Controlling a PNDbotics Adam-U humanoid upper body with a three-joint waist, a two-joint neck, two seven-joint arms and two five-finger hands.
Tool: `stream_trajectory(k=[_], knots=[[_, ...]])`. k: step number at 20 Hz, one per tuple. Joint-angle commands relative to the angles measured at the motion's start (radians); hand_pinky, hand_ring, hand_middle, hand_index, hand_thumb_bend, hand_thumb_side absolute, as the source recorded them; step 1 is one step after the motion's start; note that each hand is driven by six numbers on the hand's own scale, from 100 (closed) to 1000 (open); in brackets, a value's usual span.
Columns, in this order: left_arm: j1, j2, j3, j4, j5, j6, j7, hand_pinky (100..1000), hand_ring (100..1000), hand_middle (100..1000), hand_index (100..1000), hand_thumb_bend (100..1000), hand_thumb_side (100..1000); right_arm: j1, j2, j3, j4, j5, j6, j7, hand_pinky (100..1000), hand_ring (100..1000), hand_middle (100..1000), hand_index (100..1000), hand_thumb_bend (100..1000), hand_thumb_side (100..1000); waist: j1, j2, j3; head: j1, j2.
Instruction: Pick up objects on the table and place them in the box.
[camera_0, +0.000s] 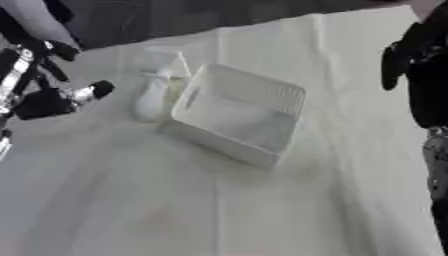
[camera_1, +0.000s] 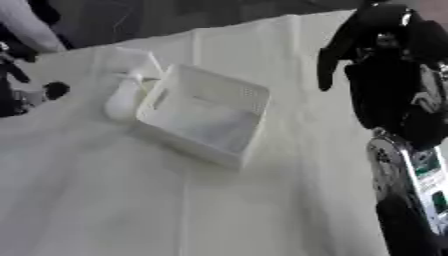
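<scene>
While the white basket-like box (camera_0: 236, 114) sits askew near the middle of the cloth-covered worktop (camera_0: 131, 200), a pale white bottle-shaped object (camera_0: 154, 97) lies touching its left wall. At the left edge the left robot hand (camera_0: 52, 100) hangs above the cloth, holding nothing; whether its fingers are spread, I cannot tell.

From the right eye, the right robot hand (camera_1: 372, 35) hangs at far right, fingers drooping relaxed, well apart from the box.

Box (camera_0: 238, 114) sat on the tabletop (camera_0: 175, 200), mid-scene, skewed. An object (camera_0: 156, 98) lay touching its left wall. Left hand (camera_0: 52, 97) was further left, apart from the object. Right hand (camera_1: 381, 60) stood right of the box, well apart.
</scene>
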Motion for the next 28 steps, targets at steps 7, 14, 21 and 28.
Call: stream_trajectory(k=[7,14,21,28], knots=[[-0.203,-0.008,-0.047,0.273,-0.262,-0.081,-0.205,263,510,623,768,1000,771,0.004,0.001,0.008,-0.010,-0.009,0.013,0.006,247,411,512,714,100,838,0.005,-0.032,-0.008,0.012,0.000],[-0.287,-0.022,-0.060,0.322,-0.430,-0.145,-0.292,275,500,627,762,997,790,0.004,-0.001,0.014,-0.010,-0.013,0.016,0.014,247,411,512,715,100,839,0.007,-0.037,-0.016,-0.004,0.000],[-0.350,-0.021,-0.098,0.339,-0.490,-0.205,-0.346,294,498,626,752,991,804,0.004,-0.003,0.019,-0.010,-0.016,0.022,0.021,247,412,512,716,100,839,0.011,-0.042,-0.022,-0.009,0.000],[-0.383,-0.030,-0.107,0.341,-0.504,-0.233,-0.363,303,502,631,753,981,812,0.004,-0.005,0.024,-0.010,-0.019,0.028,0.025,248,412,513,716,100,839,0.018,-0.050,-0.037,-0.033,0.000]])
